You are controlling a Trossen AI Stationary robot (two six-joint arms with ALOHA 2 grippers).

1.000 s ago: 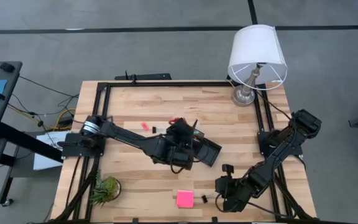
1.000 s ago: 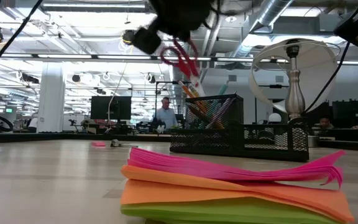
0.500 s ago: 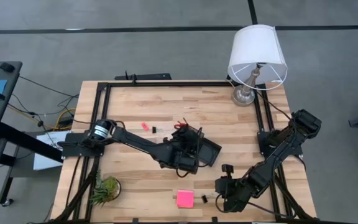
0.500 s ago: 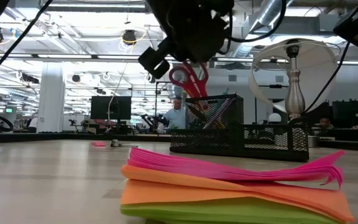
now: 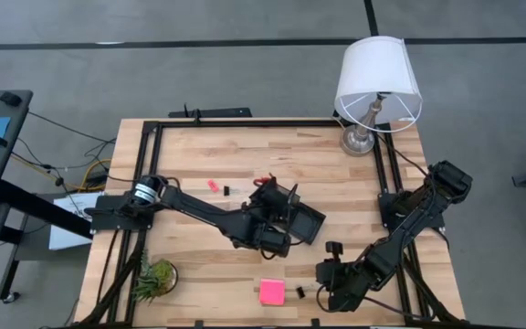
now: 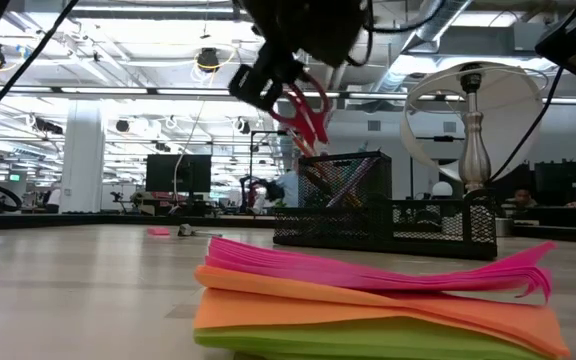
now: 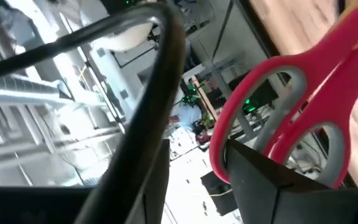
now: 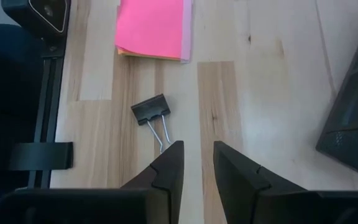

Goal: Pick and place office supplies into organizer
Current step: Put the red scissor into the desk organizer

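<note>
- My left gripper point(image 5: 268, 203) hangs over the middle of the wooden table point(image 5: 199, 155), right above the tall end of the organizer point(image 5: 298, 217).
- Its jaws are opening to release the red-handled scissors point(image 6: 303, 105); in the left wrist view the red loops point(image 7: 278, 118) sit just past my dark fingers point(image 7: 263, 186).
- From the low view the scissors hang tilted, handles up, with the lower end pointing down at the mesh cup point(image 6: 340, 200) at the organizer's end, where pencils already stand. I cannot tell whether the tips have entered the cup.
- The organizer itself is a black mesh tray lying flat near the table's centre, its lower part point(image 6: 438, 225) stretching away from the cup toward the lamp point(image 5: 377, 87).
- My right gripper point(image 8: 196, 163) waits low near the front edge of the table, right of the pink sticky-note pad point(image 5: 271, 291).
- Its jaws stand a little apart with bare wood between them, holding nothing.
- A black binder clip point(image 8: 150, 111) lies flat on the table just ahead of those fingertips, its wire handles pointing back toward them, close to the left finger's tip.
- The sticky-note pad lies beyond the clip, apart from it.
- A small pink eraser point(image 5: 213, 185) and a small dark piece point(image 5: 227, 190) lie on the wood left of the organizer.
- A small green plant point(image 5: 153, 277) stands at the front left corner.
</note>
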